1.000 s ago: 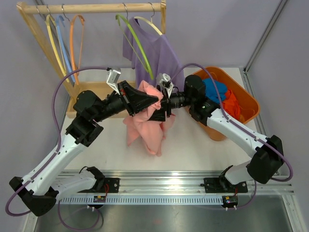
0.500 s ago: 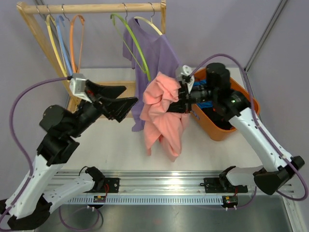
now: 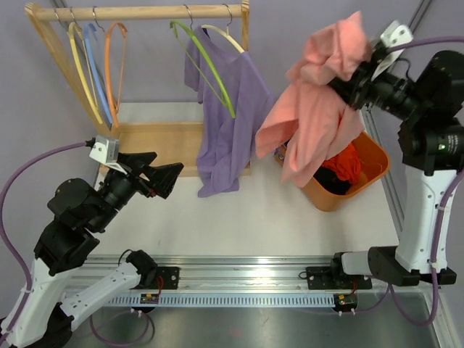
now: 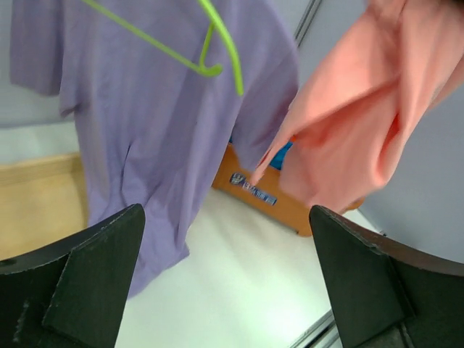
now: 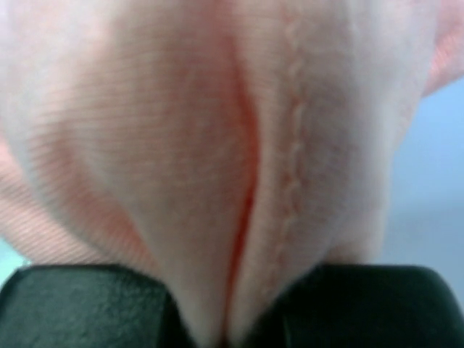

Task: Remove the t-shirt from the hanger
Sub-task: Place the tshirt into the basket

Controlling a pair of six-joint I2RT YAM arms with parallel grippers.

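Observation:
A pink t-shirt (image 3: pixel 319 109) hangs bunched in the air above the orange bin (image 3: pixel 366 181), with my right gripper (image 3: pixel 357 78) shut on its upper folds. In the right wrist view the pink cloth (image 5: pixel 239 145) fills the frame and is pinched between the black fingers (image 5: pixel 87 304). A bare green hanger (image 3: pixel 206 61) hangs on the wooden rail (image 3: pixel 145 12). My left gripper (image 3: pixel 161 168) stands open and holds nothing, low at the left, well apart from the shirt. Its wrist view shows the pink t-shirt (image 4: pixel 362 109) and the green hanger (image 4: pixel 217 43).
A purple t-shirt (image 3: pixel 225 123) hangs on a cream hanger (image 3: pixel 225 36) beside the green one. Yellow, blue and orange hangers (image 3: pixel 109 65) hang bare at the rail's left. The bin holds red and blue clothes (image 3: pixel 344 163). The rack's wooden base (image 3: pixel 159 138) lies on the table.
My right arm has lifted the pink t-shirt up and to the right, over the bin. My left gripper has let go of it, opened and drawn back to the left.

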